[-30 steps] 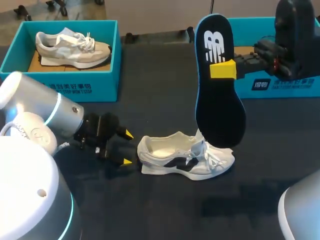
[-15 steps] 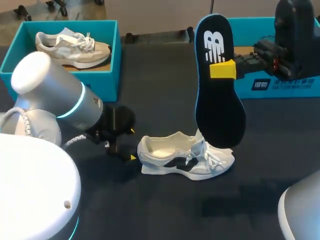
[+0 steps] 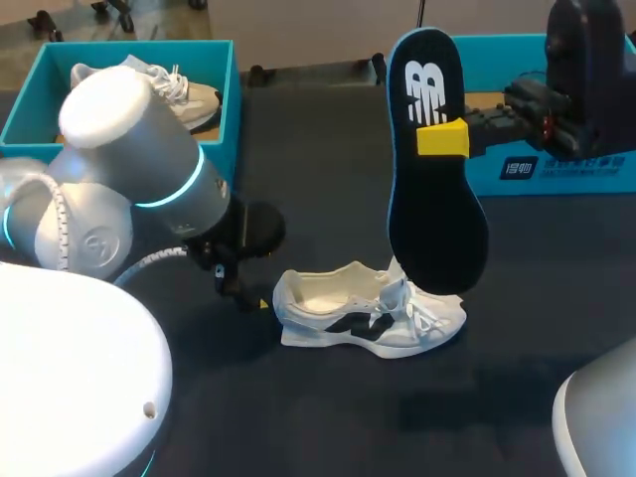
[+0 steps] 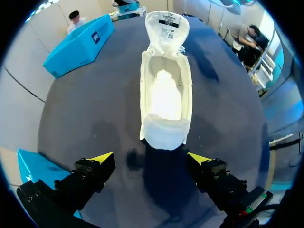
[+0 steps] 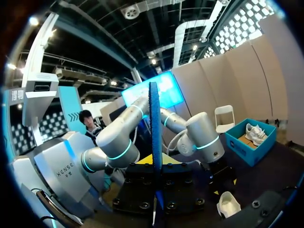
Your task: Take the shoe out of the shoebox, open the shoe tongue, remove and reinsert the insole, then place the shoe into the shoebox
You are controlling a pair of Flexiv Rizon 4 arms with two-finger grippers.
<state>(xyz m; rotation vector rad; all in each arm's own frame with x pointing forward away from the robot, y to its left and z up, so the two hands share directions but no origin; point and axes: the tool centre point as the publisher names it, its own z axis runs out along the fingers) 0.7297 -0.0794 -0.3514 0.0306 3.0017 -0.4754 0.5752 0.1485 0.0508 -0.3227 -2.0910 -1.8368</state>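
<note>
Above the shoe (image 3: 368, 320), right pincer (image 3: 442, 139) clamps the insole (image 3: 435, 224) upright

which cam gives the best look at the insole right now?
Head view: the insole stands upright with its whole printed face toward the camera, pinched by the right gripper. Right wrist view shows the insole only edge-on, a thin blue strip rising from that gripper. Left wrist view misses it, showing only the shoe.

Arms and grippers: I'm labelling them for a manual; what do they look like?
The left arm is rounded silver-grey with a cyan ring and a white cable. The right arm looks dark. The left gripper and right gripper are black with yellow tips.
</note>
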